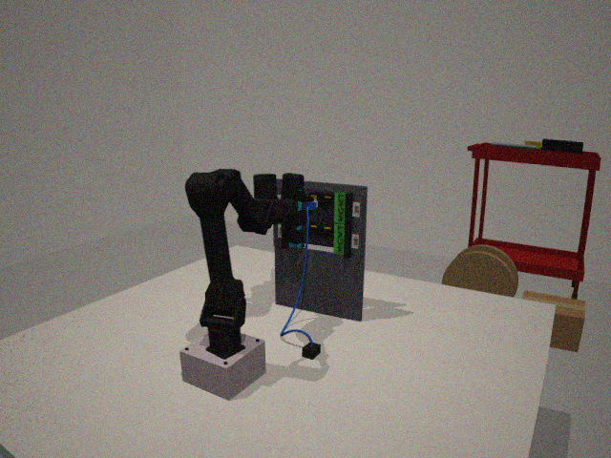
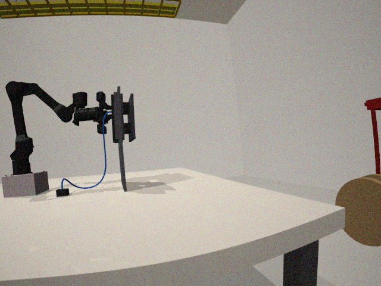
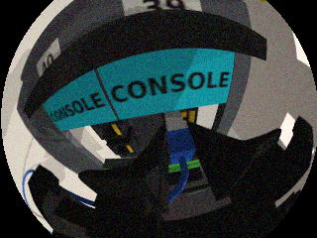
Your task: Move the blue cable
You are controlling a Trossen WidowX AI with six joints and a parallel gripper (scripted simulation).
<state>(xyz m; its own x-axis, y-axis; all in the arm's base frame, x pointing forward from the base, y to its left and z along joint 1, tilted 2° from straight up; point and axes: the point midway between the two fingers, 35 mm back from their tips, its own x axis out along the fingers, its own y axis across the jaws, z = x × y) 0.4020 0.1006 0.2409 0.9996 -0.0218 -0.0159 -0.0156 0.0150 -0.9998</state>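
Just ahead of the black, matt, plastic-looking tool [image 1: 302,205] [image 2: 110,112] [image 3: 176,127], the upright dark-grey rectangular panel [image 1: 321,281] [image 2: 122,166] looks like smooth matt metal. Below the tool, the blue slender cable [image 1: 303,266] [image 2: 105,148] [image 3: 184,180] looks like smooth plastic, and the broad off-white table [image 1: 394,374] [image 2: 184,227] looks smooth and matt.

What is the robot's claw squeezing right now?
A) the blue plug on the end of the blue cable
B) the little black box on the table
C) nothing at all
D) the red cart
A: the black claw has its fingers closed in on both sides of the blue plastic plug.
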